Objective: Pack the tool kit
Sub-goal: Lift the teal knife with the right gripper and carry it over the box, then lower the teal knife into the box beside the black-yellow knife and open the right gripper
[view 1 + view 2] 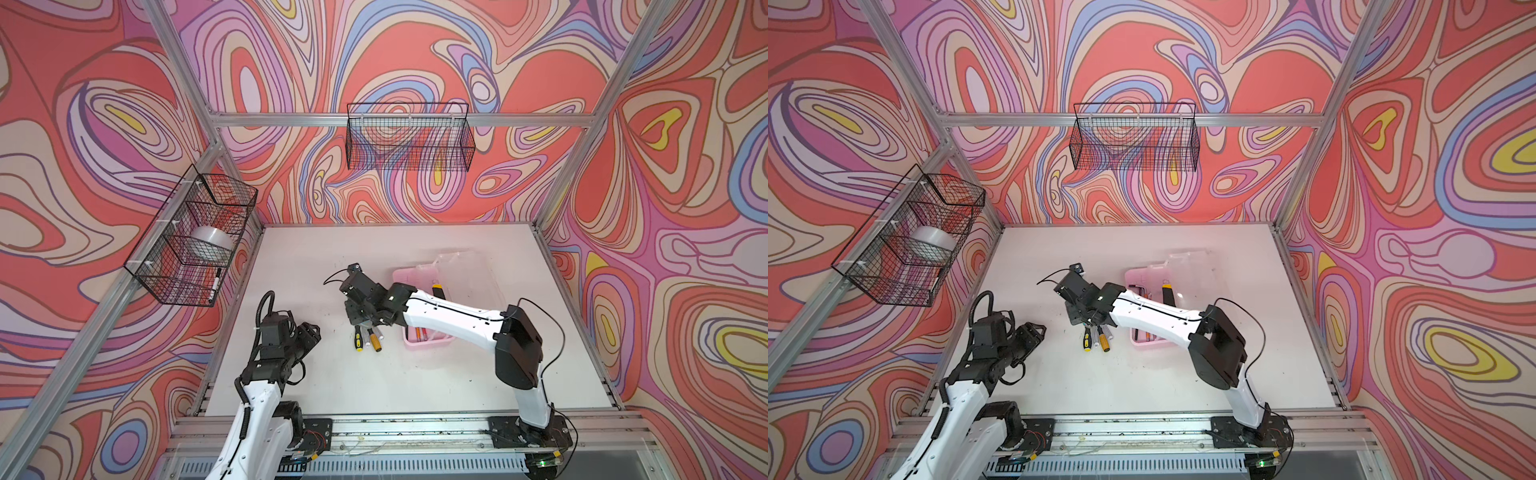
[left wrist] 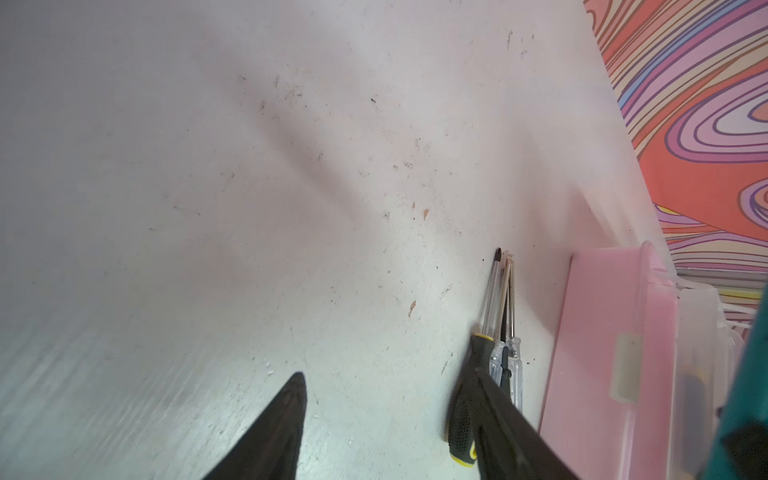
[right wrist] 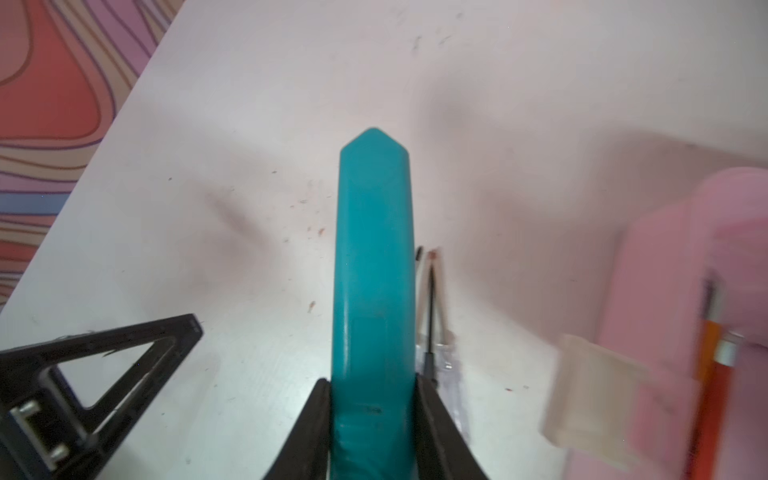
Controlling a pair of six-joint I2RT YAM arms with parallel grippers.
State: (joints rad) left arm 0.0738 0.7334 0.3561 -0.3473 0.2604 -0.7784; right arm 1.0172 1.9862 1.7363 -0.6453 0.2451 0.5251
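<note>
Right end effector [image 3: 372, 386]: clamped on the teal knife [image 3: 374, 249], jaws pressed against both flanks, pointed end jutting out ahead. Hangs over the counter [image 1: 374, 382] in both top views, above the screwdrivers [image 1: 366, 337] and just beside the pink base [image 1: 428, 344] of the tool kit. Left end effector [image 1: 311, 332]: jaws apart, holding nothing (only bare counter in the gap, seen from its wrist), near the screwdrivers on their left. Screwdrivers: bunched side by side on the counter, close to the base wall; touching it or not, cannot tell. Clear lid [image 1: 467, 266]: lying open to the right of the base. Inside the base: orange rods [image 1: 419, 333] at the near end, yellow-black knife [image 1: 439, 289] farther back.
</note>
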